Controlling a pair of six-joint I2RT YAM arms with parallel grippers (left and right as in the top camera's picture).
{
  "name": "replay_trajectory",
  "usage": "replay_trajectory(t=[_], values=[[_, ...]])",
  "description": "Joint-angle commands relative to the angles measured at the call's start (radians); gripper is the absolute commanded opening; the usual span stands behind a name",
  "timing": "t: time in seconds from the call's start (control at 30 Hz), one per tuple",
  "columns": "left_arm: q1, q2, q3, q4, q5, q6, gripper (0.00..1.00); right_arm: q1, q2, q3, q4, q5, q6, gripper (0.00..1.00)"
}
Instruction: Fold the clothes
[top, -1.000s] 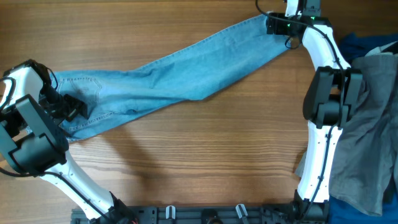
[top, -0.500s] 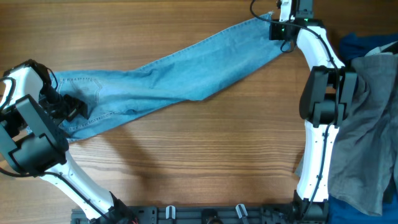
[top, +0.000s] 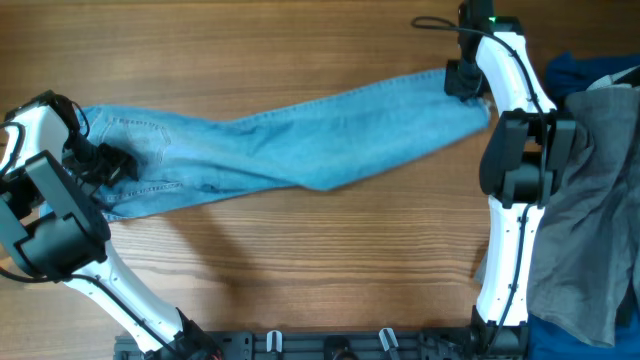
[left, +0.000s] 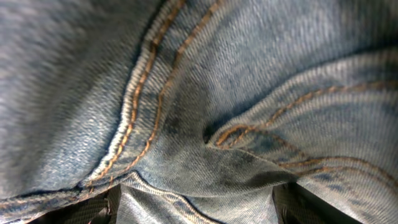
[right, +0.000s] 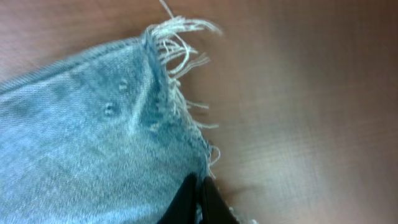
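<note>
Denim jeans (top: 300, 140) span the surface (top: 300, 280) from left edge to right, left pincer (top: 108, 165) and right pincer (right: 199, 188) each closed on an end. Thin grip on the frayed hem (right: 180, 37) may slip under tension.

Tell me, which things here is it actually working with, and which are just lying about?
In the job: jeans, left gripper at their waist, right gripper pinching the frayed hem.
Lying about: grey garment and dark blue garment, heaped untouched at the right edge of the table.
</note>
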Motion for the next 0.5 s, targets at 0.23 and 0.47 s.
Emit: replay_trajectory(t=[0.23,0.47], values=[[-0.006,0.11,0.067,0.156,-0.064,0.024,0.84,-0.155,0.066,-0.046,-0.235,0.028,0.14,0.04],[-0.007,0.11,0.067,0.153,-0.039,0.032,0.84,-0.236,0.001,-0.044,-0.24,-0.313,0.037,0.41]])
